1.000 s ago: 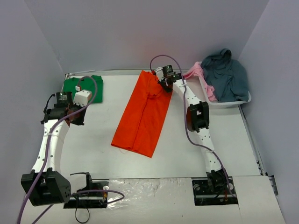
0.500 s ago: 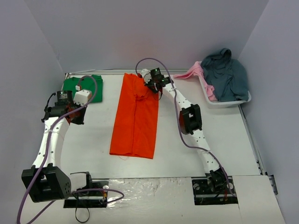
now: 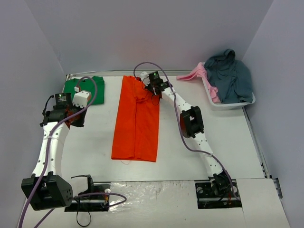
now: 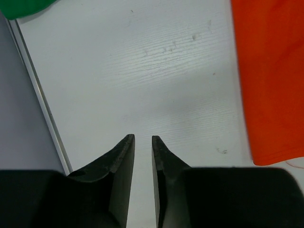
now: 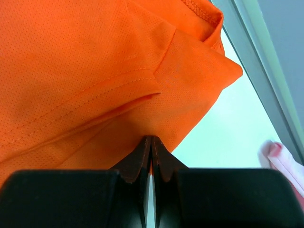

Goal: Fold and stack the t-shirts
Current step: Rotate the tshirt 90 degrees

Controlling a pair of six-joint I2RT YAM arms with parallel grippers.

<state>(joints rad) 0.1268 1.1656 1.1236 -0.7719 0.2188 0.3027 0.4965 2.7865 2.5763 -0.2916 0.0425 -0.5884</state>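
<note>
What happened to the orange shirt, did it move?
Yes. The orange shirt swung its top end left, away from the white bin, toward the green shirt.

The bright orange cloth t-shirt (image 5: 85, 71) showed a fine, matt mesh knit with stitched hems. The white table top (image 4: 166, 71) looked smooth and matt, faintly grained and scuffed, edged by a dull metal rail (image 4: 40, 95).

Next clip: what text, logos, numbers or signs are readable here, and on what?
None readable.
The orange t-shirt and green t-shirt are plain cloth with no print.
The clothes in the white bin show no lettering.
Any marking on the arms is too small to read.
</note>
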